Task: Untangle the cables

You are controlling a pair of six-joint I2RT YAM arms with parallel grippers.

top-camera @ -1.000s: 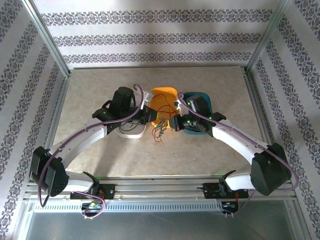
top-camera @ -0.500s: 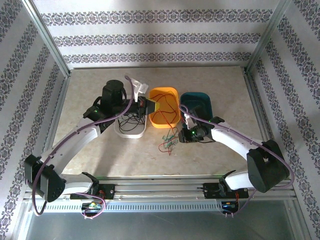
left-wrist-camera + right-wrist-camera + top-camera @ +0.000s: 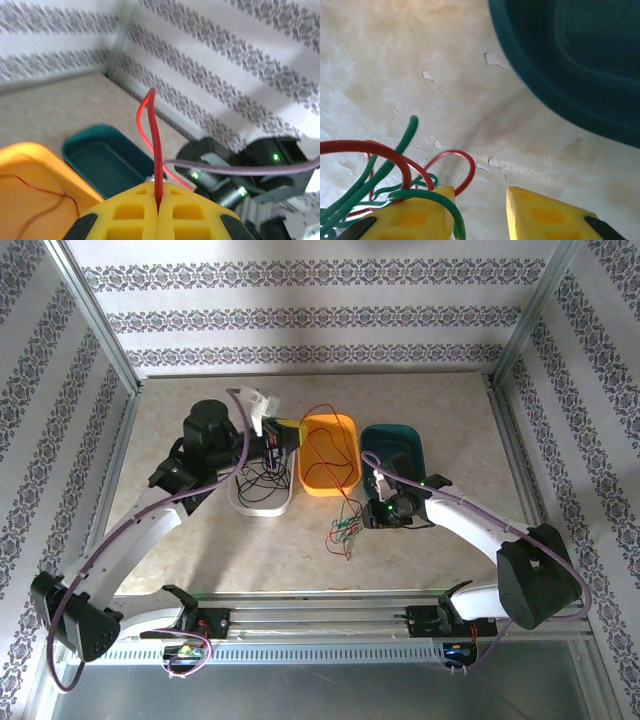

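one red cable (image 3: pixel 154 150) pinched left, right fingers (image 3: pixel 542 212) parted

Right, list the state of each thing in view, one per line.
left fingers: shut on the red wire.
right fingers: open, a green wire looping over one into the gap.
red wire: pinched partway along, looping over the orange tub.
red and green bundle: tangled, loose on the table by the right fingers.
black cables: lying in the white tub.
teal tub: upright, empty as far as seen.
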